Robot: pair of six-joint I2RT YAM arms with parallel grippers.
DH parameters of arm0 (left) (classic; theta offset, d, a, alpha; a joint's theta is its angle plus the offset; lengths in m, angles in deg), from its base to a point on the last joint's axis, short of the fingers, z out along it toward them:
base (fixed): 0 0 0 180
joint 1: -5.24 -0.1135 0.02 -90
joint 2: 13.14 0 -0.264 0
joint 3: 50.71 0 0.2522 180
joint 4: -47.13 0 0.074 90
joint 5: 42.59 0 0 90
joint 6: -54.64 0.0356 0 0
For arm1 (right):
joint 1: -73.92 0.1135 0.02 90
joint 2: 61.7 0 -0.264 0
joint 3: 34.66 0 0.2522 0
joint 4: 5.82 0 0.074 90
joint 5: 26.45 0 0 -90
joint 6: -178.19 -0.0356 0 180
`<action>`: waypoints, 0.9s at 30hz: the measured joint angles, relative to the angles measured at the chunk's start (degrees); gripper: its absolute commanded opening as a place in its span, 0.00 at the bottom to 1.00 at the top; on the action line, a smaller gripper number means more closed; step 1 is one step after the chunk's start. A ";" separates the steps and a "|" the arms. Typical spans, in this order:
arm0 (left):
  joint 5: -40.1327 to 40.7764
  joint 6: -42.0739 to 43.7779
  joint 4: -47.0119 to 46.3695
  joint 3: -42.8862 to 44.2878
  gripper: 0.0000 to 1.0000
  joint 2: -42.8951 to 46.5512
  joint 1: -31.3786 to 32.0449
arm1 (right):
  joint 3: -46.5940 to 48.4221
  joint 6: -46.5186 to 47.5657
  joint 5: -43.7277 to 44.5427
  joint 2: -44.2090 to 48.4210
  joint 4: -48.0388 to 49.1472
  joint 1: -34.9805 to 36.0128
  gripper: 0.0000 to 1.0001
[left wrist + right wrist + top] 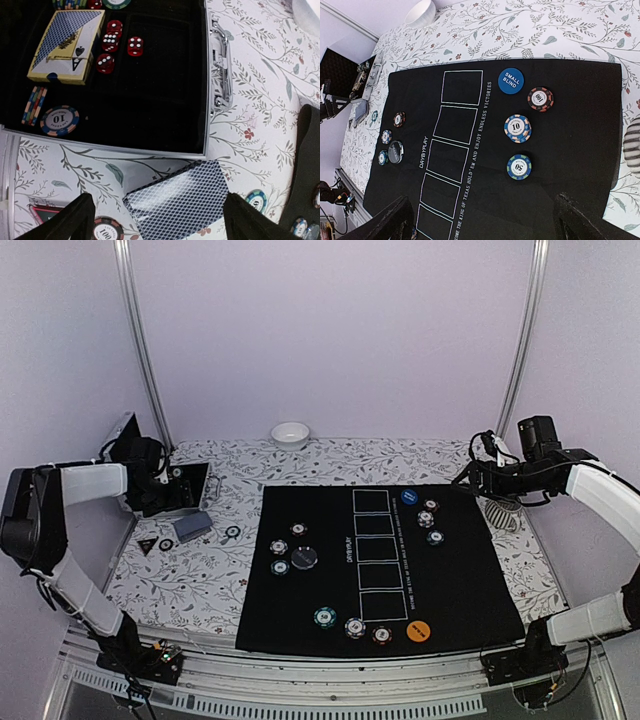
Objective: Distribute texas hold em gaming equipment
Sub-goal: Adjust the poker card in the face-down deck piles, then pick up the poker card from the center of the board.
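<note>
Mat [470,580], 6 o'clock edge: near chips [354,627] in a row w/ orange disc [419,630]. Reads as one seat's stake, set out.
9 o'clock: left chips [279,547] grouped by dark disc [304,558], prob. a second seat.
L gripper [159,200], off mat at 9–10 o'clock: jaws wide, above open case near deck [175,205], which lies flat on cloth [200,580]. No contact seen, nothing gripped. Deck is likely staged there for dealing onto rectangles [375,555], all bare.
Obstructions: case [125,147] just beyond deck, loose chips [107,230] beside it.
1 o'clock: blue disc [511,80] + far chips [517,128], third seat.
R gripper [482,197] at 2 o'clock edge: wide, empty.
Bowl [290,434] at 12, apart from mat.
</note>
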 measured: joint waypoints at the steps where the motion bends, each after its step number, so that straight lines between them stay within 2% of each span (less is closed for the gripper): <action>1: -0.26 0.66 0.52 0.72 0.93 -0.83 0.00 | 0.00 0.00 0.00 0.00 0.00 0.00 0.99; 9: -1.77 5.88 3.93 4.83 0.94 -5.22 0.00 | 0.00 0.00 -0.02 0.00 0.00 0.00 0.99; 11: -2.84 8.07 5.73 6.93 0.98 -6.60 0.00 | 0.00 0.00 -0.04 0.00 0.00 0.00 0.99; 15: -4.37 14.03 7.52 9.01 0.98 -7.23 0.50 | 0.00 0.00 -0.11 0.00 0.00 0.00 0.99; 19: -4.61 20.87 6.71 7.37 0.98 -5.33 2.23 | 0.00 0.00 -0.37 0.00 0.02 0.00 0.99; 27: -9.70 38.66 2.38 1.70 0.98 4.59 3.23 | 0.00 0.00 -0.70 0.48 0.04 0.00 0.99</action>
